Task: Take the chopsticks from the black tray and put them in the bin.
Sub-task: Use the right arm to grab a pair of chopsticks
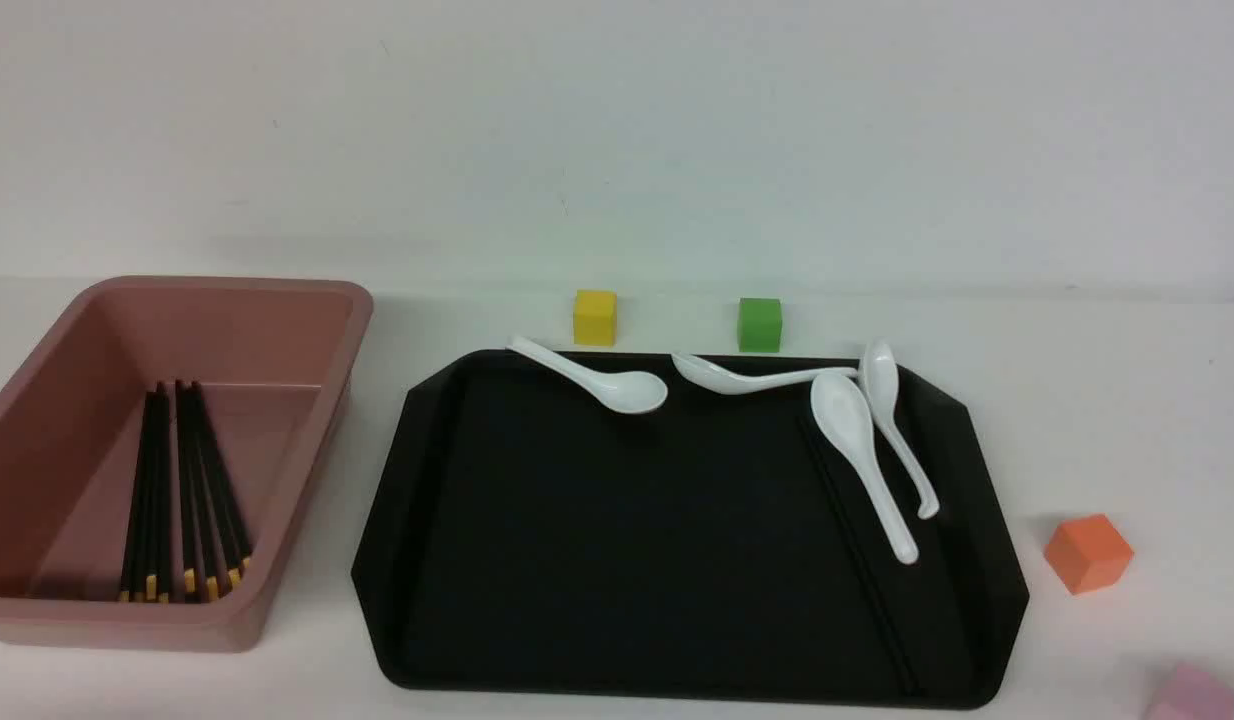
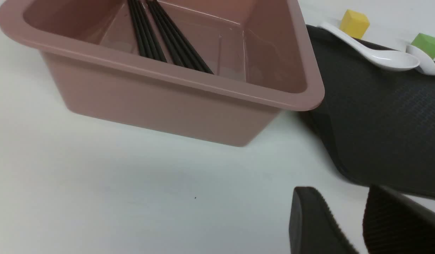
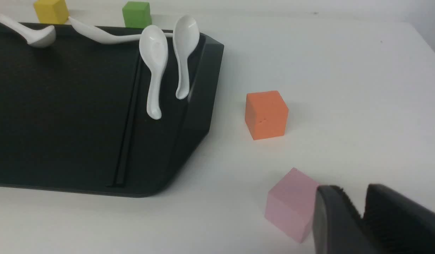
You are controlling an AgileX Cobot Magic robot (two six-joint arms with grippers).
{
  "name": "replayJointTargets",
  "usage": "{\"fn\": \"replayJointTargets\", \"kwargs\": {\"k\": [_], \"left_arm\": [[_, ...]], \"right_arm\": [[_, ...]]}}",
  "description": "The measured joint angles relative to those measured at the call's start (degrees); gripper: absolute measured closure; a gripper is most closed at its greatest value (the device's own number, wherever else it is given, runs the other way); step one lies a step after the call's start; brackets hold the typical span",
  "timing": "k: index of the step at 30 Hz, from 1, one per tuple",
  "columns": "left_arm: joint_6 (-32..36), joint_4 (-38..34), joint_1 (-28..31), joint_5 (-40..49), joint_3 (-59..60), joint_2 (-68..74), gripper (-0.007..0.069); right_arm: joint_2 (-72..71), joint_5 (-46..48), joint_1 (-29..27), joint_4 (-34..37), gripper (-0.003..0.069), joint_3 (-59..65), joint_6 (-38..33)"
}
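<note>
The dusty-pink bin [image 1: 227, 290] stands at the left and holds several black chopsticks [image 1: 182, 490] with yellow ends; both also show in the left wrist view, the bin [image 2: 168, 74] and the chopsticks [image 2: 175, 46]. The black tray [image 1: 627, 540] lies in the middle. A thin black ridge runs lengthwise on its right part, beside the spoons, and also shows in the right wrist view [image 3: 127, 127]. My left gripper [image 2: 339, 197] is open and empty over the table near the bin's front corner. My right gripper [image 3: 351, 192] is shut and empty next to a pink cube [image 3: 291, 204]. Neither gripper shows in the front view.
Several white spoons [image 1: 627, 385] lie along the tray's far and right edges. A yellow cube [image 1: 594, 317] and a green cube [image 1: 759, 324] stand behind the tray. An orange cube [image 1: 1087, 552] and the pink cube [image 1: 1192, 695] sit to the tray's right.
</note>
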Motion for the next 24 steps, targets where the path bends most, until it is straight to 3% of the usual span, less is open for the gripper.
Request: {"fn": "replayJointTargets", "kwargs": {"k": [24], "left_arm": [[0.00,0.00,0.00,0.00,0.00,0.00,0.0386]], "right_arm": [[0.00,0.00,0.00,0.00,0.0474,0.00,0.00]]}}
